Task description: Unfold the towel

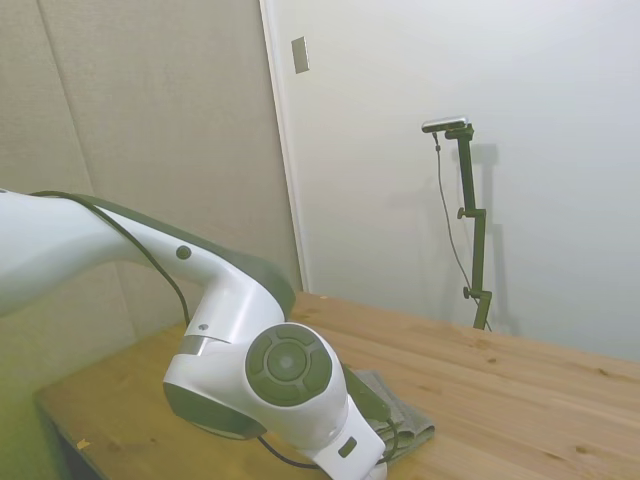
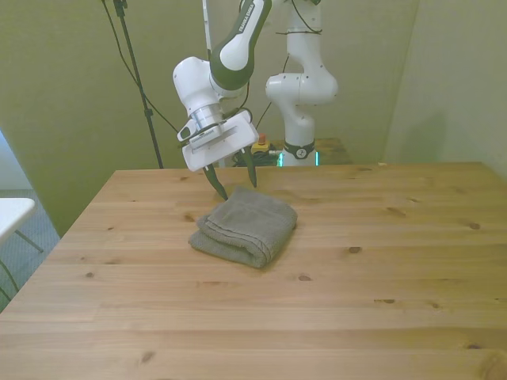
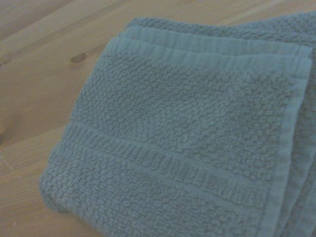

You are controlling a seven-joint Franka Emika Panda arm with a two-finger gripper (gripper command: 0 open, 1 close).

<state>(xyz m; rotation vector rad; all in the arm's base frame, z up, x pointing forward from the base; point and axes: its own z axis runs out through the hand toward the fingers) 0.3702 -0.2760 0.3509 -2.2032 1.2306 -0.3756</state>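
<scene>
Hovering pincer [image 2: 237,184] (parted) over towel [image 2: 245,224]

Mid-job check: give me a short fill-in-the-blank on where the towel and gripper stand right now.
1. The towel lies ____ on the table, its layers stacked.
2. The gripper hangs with its fingers ____, over the towel's far edge.
3. In the front view, the gripper is not yet ____ the towel.
4. The wrist view shows the towel's ____ edges stacked at one corner.

Missing words: folded; open; gripping; layered
</scene>
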